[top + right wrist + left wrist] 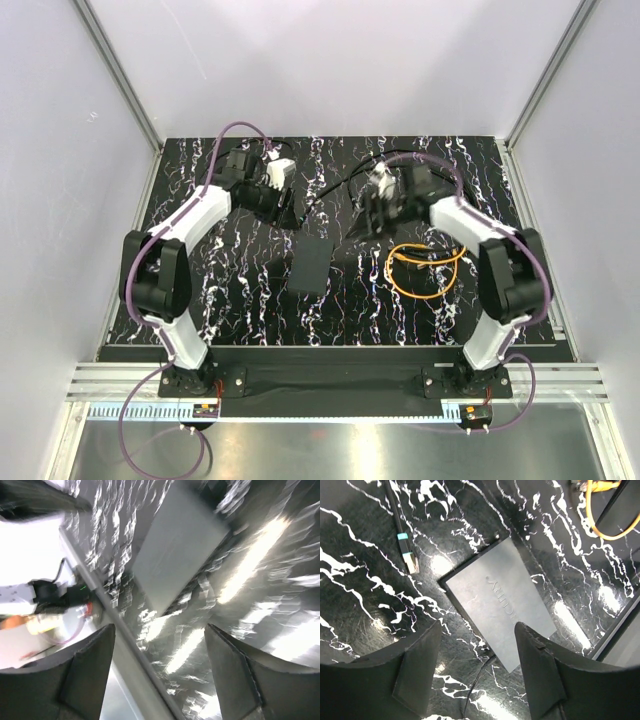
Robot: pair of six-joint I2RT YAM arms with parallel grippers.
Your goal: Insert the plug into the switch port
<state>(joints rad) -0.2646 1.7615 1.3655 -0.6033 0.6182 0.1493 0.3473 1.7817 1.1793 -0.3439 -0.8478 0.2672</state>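
The switch is a flat matte-black box (311,265) lying mid-mat; it also shows in the left wrist view (502,597) and, blurred, in the right wrist view (175,545). Its port is not visible. The orange coiled cable (425,270) lies right of the box, and a loop of it shows in the left wrist view (600,515). I cannot make out its plug tip. My left gripper (286,214) is open and empty, hovering behind the box (477,655). My right gripper (366,224) is open and empty, above the mat between box and orange cable (160,650).
A thin black cable (477,680) is plugged into the box's near edge in the left wrist view. Another black cable with a teal-banded connector (406,550) lies on the mat behind the box. The mat's metal front rail (125,635) crosses the right wrist view.
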